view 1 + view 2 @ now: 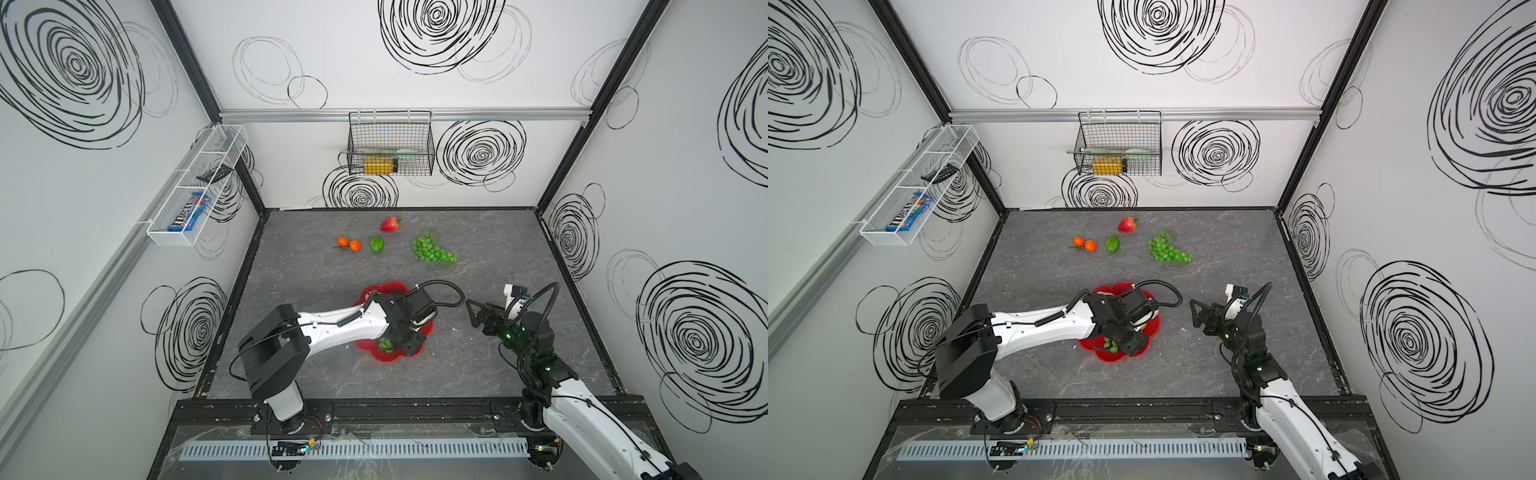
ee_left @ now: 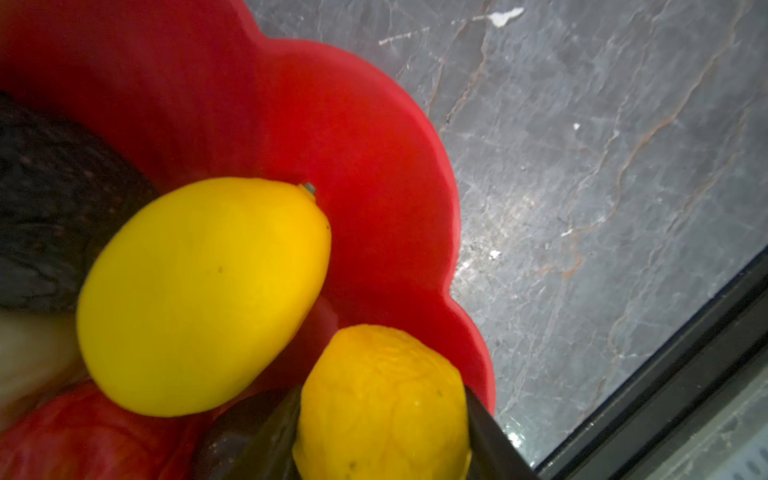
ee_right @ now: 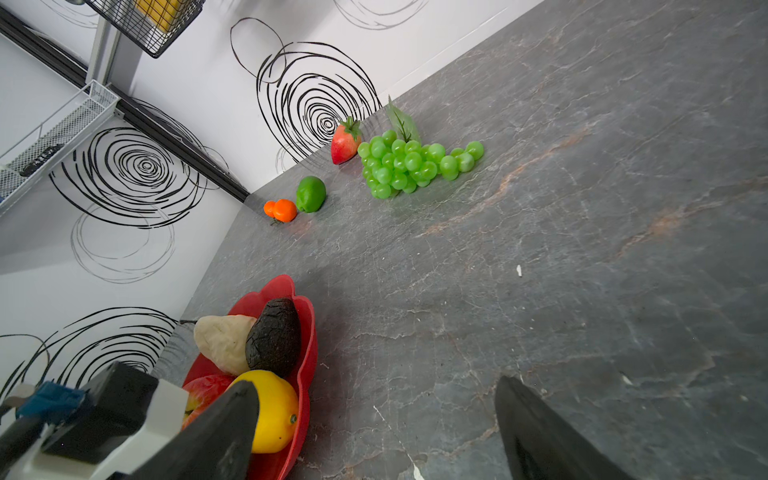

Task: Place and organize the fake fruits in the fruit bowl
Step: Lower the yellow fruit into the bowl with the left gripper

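Note:
The red scalloped fruit bowl [image 1: 384, 287] [image 2: 332, 145] sits mid-table. My left gripper [image 2: 380, 399] [image 1: 411, 328] hangs over the bowl, shut on a yellow fruit with wrinkled skin [image 2: 382, 407]. Beside that fruit, inside the bowl, lie a smooth yellow lemon [image 2: 199, 291], a dark avocado [image 3: 274, 336], a cream lumpy piece [image 3: 222, 343], a red apple [image 3: 205, 388] and something green. My right gripper [image 3: 374, 382] [image 1: 478, 320] stands open and empty, right of the bowl. Toward the back of the table lie a strawberry [image 1: 390, 224], two oranges [image 1: 348, 243], a lime [image 1: 377, 244] and a grape bunch [image 1: 432, 250].
A black wire basket [image 1: 390, 145] with a yellow bottle hangs on the back wall. A white mesh tray [image 1: 195, 187] is fixed to the left wall. A black frame rail [image 1: 374, 405] runs along the table's front edge.

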Robot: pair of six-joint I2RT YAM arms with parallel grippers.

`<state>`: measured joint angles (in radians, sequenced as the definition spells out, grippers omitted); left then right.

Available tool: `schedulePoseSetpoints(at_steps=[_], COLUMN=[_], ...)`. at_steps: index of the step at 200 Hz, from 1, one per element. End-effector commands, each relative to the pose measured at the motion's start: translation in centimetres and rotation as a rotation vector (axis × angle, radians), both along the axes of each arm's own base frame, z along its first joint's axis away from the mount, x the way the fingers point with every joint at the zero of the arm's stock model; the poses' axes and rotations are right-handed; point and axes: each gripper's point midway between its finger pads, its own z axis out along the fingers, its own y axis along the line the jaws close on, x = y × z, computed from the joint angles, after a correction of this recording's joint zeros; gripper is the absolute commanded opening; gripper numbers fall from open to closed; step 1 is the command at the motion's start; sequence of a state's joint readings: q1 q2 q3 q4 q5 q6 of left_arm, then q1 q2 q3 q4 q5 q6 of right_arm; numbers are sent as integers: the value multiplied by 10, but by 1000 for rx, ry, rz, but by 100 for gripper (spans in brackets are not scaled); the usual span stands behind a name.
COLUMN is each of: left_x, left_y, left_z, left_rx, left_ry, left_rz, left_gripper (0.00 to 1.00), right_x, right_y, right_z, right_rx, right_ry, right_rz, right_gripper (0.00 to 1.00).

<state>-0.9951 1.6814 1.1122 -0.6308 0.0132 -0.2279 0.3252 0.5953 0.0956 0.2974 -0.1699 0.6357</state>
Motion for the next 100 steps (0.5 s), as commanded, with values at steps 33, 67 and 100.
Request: schedulePoseSetpoints(at_steps=[33,67,100], left_x=[1,0,0], left_y=[-5,-5,-4], left_z=[0,-2,-2], left_rx=[29,30,33], left_ry=[-19,-16,-18], left_rz=[-37,-43,-42], left_gripper=[59,63,65], right_x=[0,0,1], right_y=[0,0,-1], right_z=[3,3,3], right_rx=[18,21,21], right_ry=[-24,-24,-22], right_rz=[-8,-12,-14], right_gripper=[93,94,94])
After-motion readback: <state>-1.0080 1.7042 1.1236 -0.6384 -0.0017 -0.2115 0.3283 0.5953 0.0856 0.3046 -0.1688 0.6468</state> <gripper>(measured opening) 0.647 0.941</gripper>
